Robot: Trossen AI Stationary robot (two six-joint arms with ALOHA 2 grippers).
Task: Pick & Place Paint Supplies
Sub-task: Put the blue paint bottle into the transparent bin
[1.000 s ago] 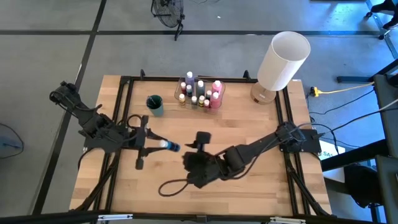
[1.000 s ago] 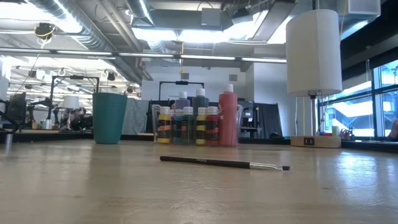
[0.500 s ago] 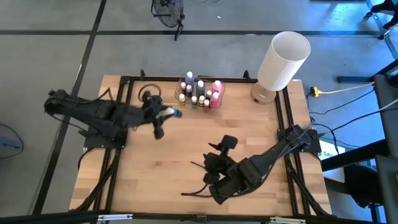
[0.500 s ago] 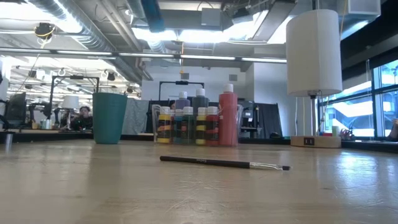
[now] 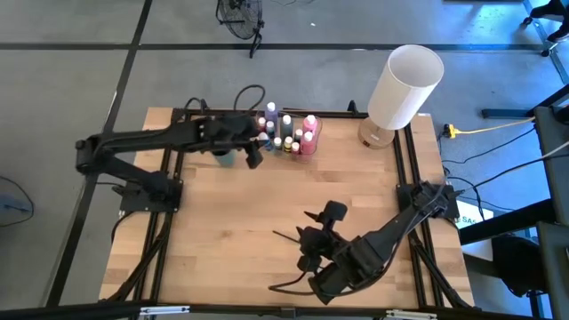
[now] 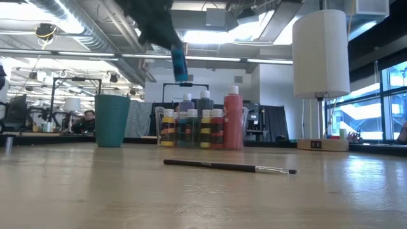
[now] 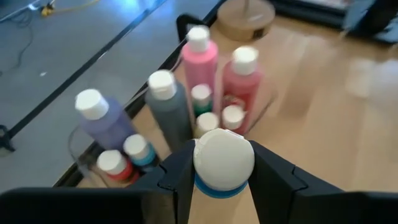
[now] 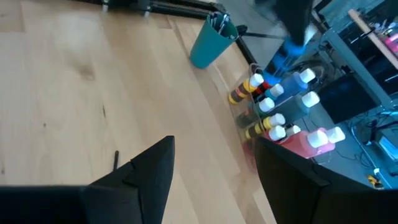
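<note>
A small blue bottle (image 7: 224, 168) with a pale cap is clamped in the left gripper (image 7: 222, 171); the right gripper (image 8: 214, 165) is spread empty.

Left claw (image 5: 252, 147) beside paint bottles (image 5: 286, 133) in clear container; right claw (image 5: 313, 242) over paintbrush (image 5: 286, 237).

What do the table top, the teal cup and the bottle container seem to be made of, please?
Table top: pale wood, matt, showing grain and plank seams. Teal cup: probably plastic, opaque with a smooth even colour. Container: clear plastic, since the bottles show through its walls.
</note>
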